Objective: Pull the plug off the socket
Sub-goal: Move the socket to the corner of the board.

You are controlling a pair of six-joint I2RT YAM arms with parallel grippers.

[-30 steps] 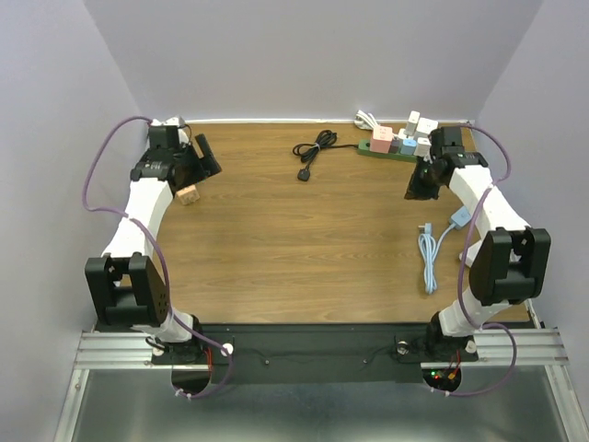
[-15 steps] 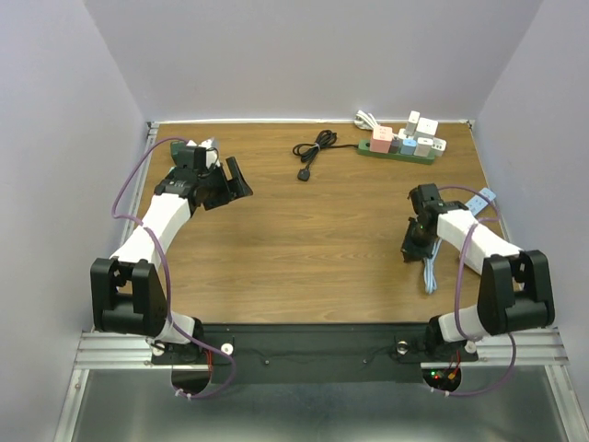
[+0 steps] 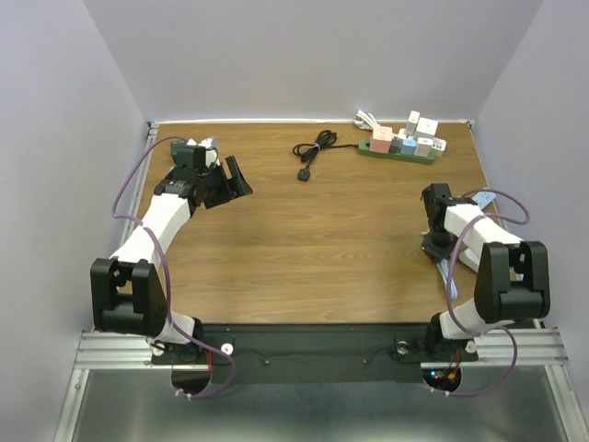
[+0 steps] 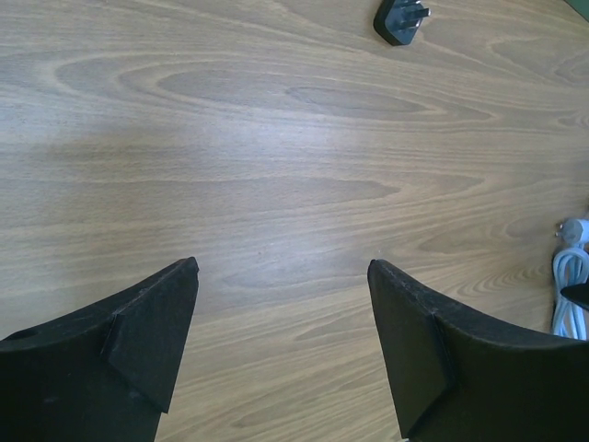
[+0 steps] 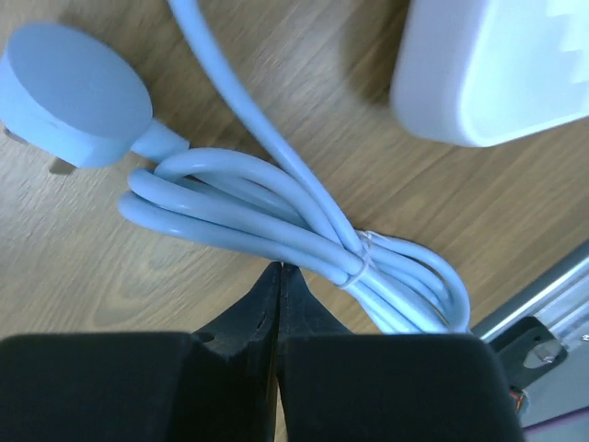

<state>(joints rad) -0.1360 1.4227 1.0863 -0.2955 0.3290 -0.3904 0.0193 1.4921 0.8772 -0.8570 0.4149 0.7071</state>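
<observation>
Sitting at the far right edge of the woodgrain table: one green power strip, boxy plugs seated in it, one pink, one blue, one dark grey-blue, the rest white. One black cable lies coiled beside it. Left gripper jaws spread wide over bare wood. Right gripper pinched closed, empty, above one glossy light-blue cable bundle with a round flat plug.

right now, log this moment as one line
left gripper: open, empty | right gripper: shut, empty, over blue cable | power strip: adapters plugged in
</observation>
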